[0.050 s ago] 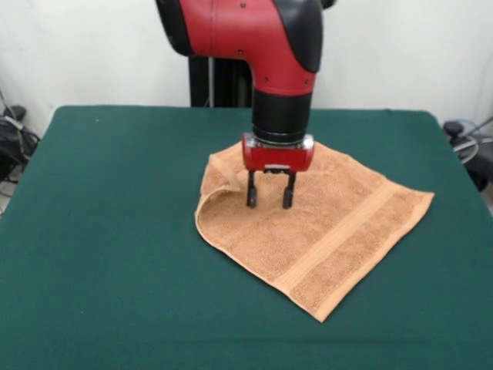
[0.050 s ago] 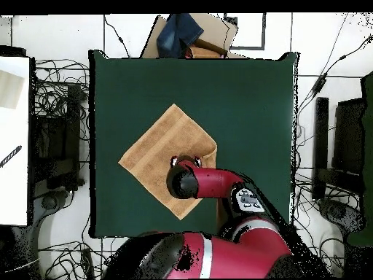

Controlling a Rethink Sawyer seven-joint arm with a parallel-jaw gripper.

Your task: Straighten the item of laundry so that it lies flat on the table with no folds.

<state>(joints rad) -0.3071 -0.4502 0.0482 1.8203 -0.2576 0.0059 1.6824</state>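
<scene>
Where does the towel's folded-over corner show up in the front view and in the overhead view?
Front view: the folded-over corner is at the towel's left side, left of the gripper.
Overhead view: the folded-over corner is at the towel's right side, just above the arm.
Shared landmark: the gripper, open over the towel, beside the fold; it is hidden under the arm in the overhead view.

The room is evenly and brightly lit from above, with soft light that puts no glare on the green table (image 1: 100, 231) and only a faint, short shadow under the gripper (image 1: 269, 199) where it stands on the towel (image 1: 323, 231). The white wall behind looks washed out and slightly hazy. From above, the towel (image 2: 156, 153) and table (image 2: 248, 95) read clearly, with no hard shadows and a mild softness throughout.
</scene>
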